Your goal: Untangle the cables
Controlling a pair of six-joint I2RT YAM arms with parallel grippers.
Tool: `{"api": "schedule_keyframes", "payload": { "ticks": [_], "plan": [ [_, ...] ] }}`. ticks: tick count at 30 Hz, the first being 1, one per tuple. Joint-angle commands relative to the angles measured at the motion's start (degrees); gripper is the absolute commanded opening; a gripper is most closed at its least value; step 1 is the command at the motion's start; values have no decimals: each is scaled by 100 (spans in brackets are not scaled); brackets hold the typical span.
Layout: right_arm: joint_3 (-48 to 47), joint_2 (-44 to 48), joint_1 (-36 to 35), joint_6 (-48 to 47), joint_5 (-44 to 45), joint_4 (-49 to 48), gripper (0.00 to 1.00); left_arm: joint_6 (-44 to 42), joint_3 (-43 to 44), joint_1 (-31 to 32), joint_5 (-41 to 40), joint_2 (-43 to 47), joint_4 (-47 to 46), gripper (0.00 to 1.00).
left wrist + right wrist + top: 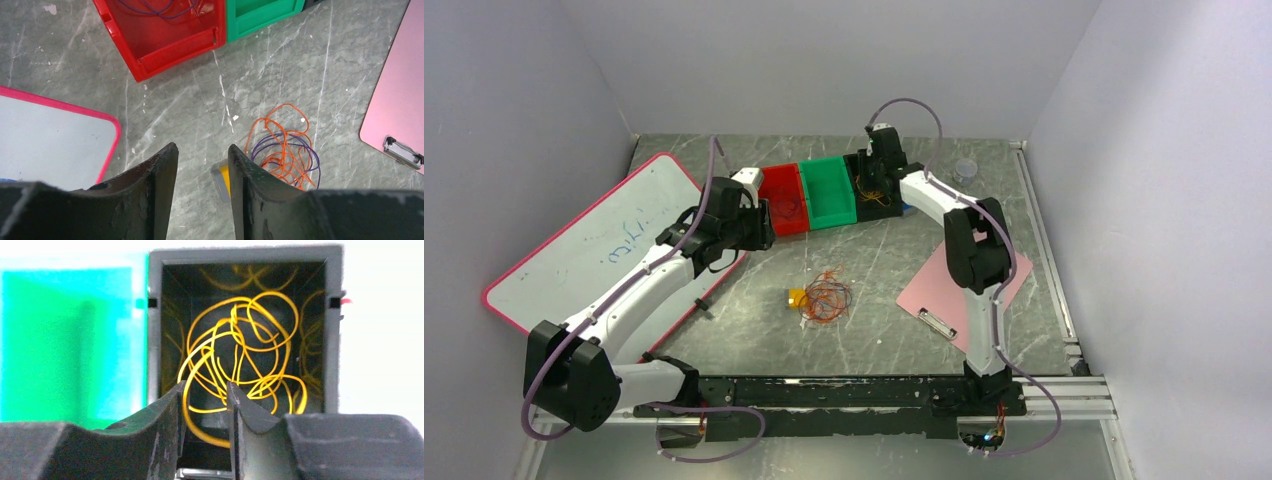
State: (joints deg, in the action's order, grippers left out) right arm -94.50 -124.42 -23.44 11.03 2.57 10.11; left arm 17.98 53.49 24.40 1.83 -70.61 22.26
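Note:
The cables (825, 298) lie as a small tangle of orange and purple loops (284, 149) on the marble table, with a yellow tag (224, 179) at their left side. My left gripper (202, 147) hovers above the table left of the tangle, open with nothing between its fingers; from above it (759, 224) is beside the red bin. My right gripper (205, 385) is open over the black bin (155, 340), which holds a loose yellow cable (240, 350). One strand of it runs slack between the fingers.
A red bin (165, 37) holding a purple wire, a green bin (829, 190) and the black bin (874, 190) stand in a row at the back. A whiteboard (589, 245) lies at the left, a pink clipboard (964, 285) at the right.

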Motion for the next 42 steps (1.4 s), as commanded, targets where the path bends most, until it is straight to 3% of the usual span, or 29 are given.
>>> {"api": "schedule_keyframes", "payload": {
  "ticks": [1, 7, 15, 27, 42],
  "plan": [
    [-104, 661, 50, -101, 145, -75, 39, -51, -41, -76, 212, 3, -178, 47],
    [34, 1051, 42, -123, 234, -59, 47, -54, -51, -82, 213, 20, -178, 48],
    [350, 1482, 43, -112, 293, -74, 49, -56, -57, -85, 225, 21, -186, 47],
    [369, 1214, 47, -80, -247, 96, 40, -49, -54, -85, 243, -12, -179, 46],
    [262, 156, 53, 115, 102, -226, 25, -50, -41, -85, 211, -32, -154, 45]
  ]
}}
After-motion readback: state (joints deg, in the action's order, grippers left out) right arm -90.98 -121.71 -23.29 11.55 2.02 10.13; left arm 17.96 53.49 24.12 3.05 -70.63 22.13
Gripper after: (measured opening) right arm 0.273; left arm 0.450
